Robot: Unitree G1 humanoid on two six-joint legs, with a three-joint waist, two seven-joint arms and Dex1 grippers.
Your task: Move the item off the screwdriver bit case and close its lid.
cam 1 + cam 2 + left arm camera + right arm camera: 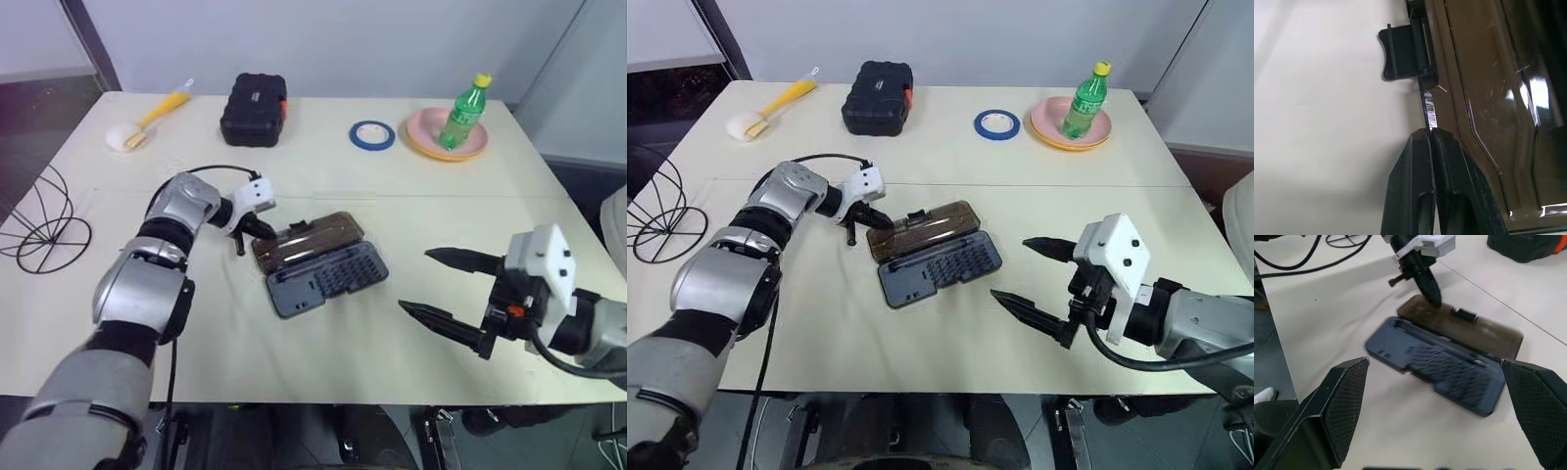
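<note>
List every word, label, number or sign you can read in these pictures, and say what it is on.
No text can be read.
Green bottle: it has a label, too small to read.
Black box: a small pale mark on its top, too blurred to read.
Bit case, its lid, the blue tape roll and the pink plate: no lettering shows.

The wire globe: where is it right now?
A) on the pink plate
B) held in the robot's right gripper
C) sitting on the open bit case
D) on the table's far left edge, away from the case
D: the wire globe rests at the table's left edge, well apart from the open screwdriver bit case in the middle.
</note>
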